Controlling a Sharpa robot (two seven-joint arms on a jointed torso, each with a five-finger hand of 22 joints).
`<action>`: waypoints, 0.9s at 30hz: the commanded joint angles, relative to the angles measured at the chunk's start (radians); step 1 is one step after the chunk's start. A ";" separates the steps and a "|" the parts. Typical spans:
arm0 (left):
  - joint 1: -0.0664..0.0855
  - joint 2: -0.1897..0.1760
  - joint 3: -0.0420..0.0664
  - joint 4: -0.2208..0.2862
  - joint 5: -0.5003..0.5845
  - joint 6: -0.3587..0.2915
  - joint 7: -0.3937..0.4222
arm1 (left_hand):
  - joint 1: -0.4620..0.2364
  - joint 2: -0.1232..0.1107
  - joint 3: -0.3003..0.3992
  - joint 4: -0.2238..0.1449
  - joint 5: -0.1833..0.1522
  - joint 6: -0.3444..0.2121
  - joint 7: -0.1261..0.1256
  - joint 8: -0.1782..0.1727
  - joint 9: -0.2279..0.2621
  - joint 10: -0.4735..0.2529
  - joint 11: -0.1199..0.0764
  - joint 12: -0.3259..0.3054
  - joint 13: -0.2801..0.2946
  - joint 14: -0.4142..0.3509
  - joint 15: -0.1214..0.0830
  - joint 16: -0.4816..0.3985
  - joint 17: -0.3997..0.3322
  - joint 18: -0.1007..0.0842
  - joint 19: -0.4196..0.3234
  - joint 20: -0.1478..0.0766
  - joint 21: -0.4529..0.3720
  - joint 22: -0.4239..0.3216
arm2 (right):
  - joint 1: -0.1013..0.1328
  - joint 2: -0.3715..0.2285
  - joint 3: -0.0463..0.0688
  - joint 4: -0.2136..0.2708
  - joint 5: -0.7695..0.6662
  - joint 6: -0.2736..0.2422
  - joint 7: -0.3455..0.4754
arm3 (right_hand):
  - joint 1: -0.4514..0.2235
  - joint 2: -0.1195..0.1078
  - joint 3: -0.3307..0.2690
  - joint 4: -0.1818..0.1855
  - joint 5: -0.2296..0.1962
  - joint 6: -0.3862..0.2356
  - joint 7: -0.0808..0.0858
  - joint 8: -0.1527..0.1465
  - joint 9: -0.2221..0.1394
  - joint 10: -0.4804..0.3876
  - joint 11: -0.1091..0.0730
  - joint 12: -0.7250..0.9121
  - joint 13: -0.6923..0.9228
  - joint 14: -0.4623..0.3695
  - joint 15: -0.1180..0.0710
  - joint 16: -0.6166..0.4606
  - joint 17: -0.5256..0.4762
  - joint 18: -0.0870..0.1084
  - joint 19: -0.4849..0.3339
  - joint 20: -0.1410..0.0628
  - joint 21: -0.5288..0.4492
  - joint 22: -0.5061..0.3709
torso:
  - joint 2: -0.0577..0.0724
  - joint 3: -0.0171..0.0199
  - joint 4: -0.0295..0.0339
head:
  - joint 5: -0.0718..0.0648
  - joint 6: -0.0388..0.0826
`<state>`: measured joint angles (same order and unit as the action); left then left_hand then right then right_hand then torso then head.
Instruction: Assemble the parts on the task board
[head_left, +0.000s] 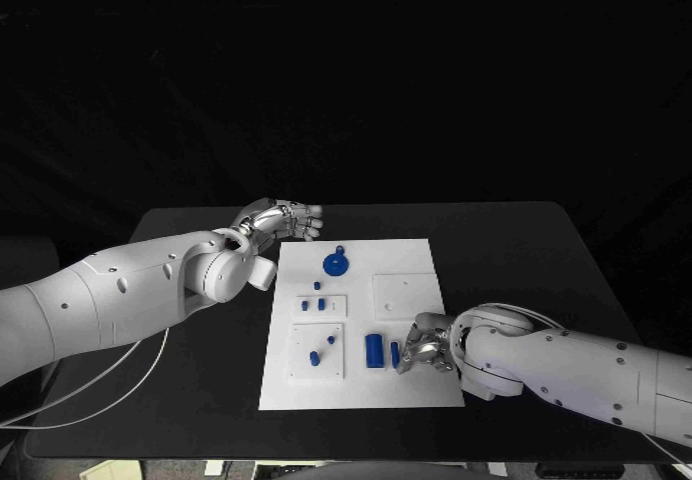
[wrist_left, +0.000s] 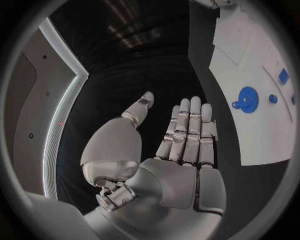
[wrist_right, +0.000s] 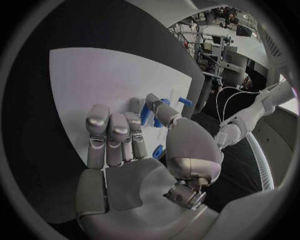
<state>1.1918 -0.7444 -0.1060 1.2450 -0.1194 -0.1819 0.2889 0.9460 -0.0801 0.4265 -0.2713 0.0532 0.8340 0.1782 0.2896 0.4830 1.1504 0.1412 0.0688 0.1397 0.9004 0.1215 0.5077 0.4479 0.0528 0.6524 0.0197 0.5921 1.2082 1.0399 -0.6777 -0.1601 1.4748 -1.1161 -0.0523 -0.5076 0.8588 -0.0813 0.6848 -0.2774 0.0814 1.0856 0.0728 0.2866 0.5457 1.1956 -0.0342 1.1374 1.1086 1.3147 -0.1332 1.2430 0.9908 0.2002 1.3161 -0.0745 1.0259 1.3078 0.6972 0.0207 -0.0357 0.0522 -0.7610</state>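
The white task board lies in the middle of the black table. On it are a blue gear, several small blue pegs, and a thick blue cylinder. A thin blue peg lies beside the cylinder. My right hand is over the board's near right part. In the right wrist view its thumb and a finger pinch the thin blue peg. My left hand hovers off the board's far left corner with straight fingers, holding nothing. The left wrist view shows the left hand and the gear.
Raised white square plates sit on the board, one at the right middle and one at the near left. Bare black table lies to the right of the board and behind it.
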 joint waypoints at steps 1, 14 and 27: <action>0.001 0.001 0.000 0.002 -0.006 0.011 0.005 | 0.003 0.004 -0.001 -0.004 -0.001 -0.006 0.000 0.005 -0.001 0.002 -0.003 0.001 -0.002 -0.004 0.003 -0.003 0.002 0.016 -0.004 0.005 -0.004 0.001 | -0.004 0.005 -0.002 -0.008 -0.010 0.016 -0.017 | -0.003 0.015 0.020 0.009 -0.018 0.009 0.002 -0.007 -0.006 0.007 -0.002 -0.003 0.001 -0.001 -0.003 -0.001 -0.002 0.062 0.000 0.009 -0.002 0.009 | 0.000 0.0001 0.0002 | 0.000 -0.001; 0.001 0.000 0.000 0.002 -0.007 0.010 0.005 | 0.004 0.004 -0.001 -0.004 -0.001 -0.006 0.000 0.005 -0.002 0.002 -0.003 0.001 -0.002 -0.003 0.003 -0.004 0.003 0.015 -0.004 0.005 -0.004 0.002 | -0.004 -0.001 -0.003 -0.010 0.030 0.033 -0.010 | -0.040 -0.016 0.011 -0.010 0.059 0.010 0.002 -0.006 -0.008 0.009 -0.002 -0.003 0.005 -0.001 -0.004 0.002 -0.002 0.062 0.003 0.009 0.003 0.012 | 0.000 -0.0002 0.0002 | 0.001 -0.002; 0.001 -0.001 0.000 0.002 -0.008 0.010 0.005 | 0.005 0.004 0.000 -0.005 -0.001 -0.006 0.000 0.005 -0.002 0.002 -0.003 0.001 -0.002 -0.003 0.003 -0.004 0.004 0.015 -0.004 0.005 -0.004 0.003 | -0.004 -0.020 -0.003 0.008 0.069 -0.011 0.026 | -0.025 -0.093 -0.054 -0.005 0.106 -0.002 0.005 -0.008 -0.008 0.004 0.001 -0.007 0.006 -0.001 -0.002 0.000 -0.003 0.062 0.003 0.006 0.001 0.010 | 0.000 0.0001 0.0002 | 0.002 -0.001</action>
<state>1.1918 -0.7461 -0.1061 1.2448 -0.1231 -0.1819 0.2870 0.9460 -0.0801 0.4266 -0.2713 0.0532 0.8340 0.1782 0.2896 0.4822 1.1504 0.1412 0.0688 0.1389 0.9004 0.1215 0.5078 0.4506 0.0507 0.6524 0.0197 0.5921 1.2099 1.0385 -0.6954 -0.1612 1.4813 -1.0595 -0.0457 -0.4962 0.8362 -0.1648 0.6348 -0.2827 0.1898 1.0900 0.0757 0.2724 0.5366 1.1971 -0.0358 1.1335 1.1137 1.3143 -0.1332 1.2432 0.9881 0.2048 1.3199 -0.0678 1.0257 1.3076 0.6970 0.0205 -0.0355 0.0541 -0.7622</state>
